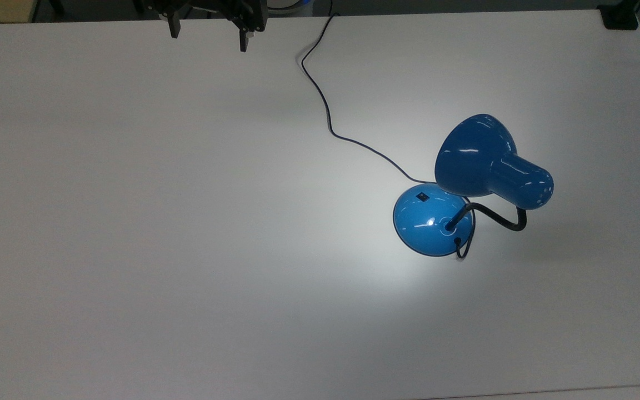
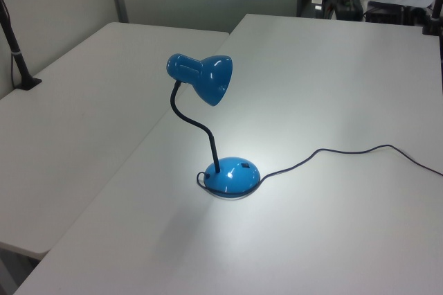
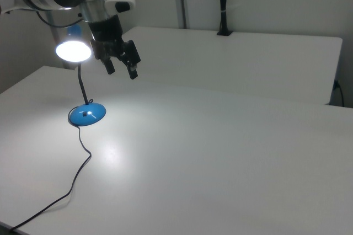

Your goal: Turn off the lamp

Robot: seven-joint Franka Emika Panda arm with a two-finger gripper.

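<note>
White table [image 1: 131, 222] holds glossy blue lamp [image 1: 434, 219], lit; tool [image 1: 209, 34] spread, empty.

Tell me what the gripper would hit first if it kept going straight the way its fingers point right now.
Probably bare table. The open gripper points downward, well apart from the lamp and its cord, though depth is hard to judge.

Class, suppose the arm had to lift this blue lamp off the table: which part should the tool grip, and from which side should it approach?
Probably the black gooseneck just above the domed base, approached from the left view's right. The neck is thin and near-upright there, so open fingers could close around it; the glossy base and cone shade look too wide and sloping. The tool hangs open, apart from the lamp.
</note>
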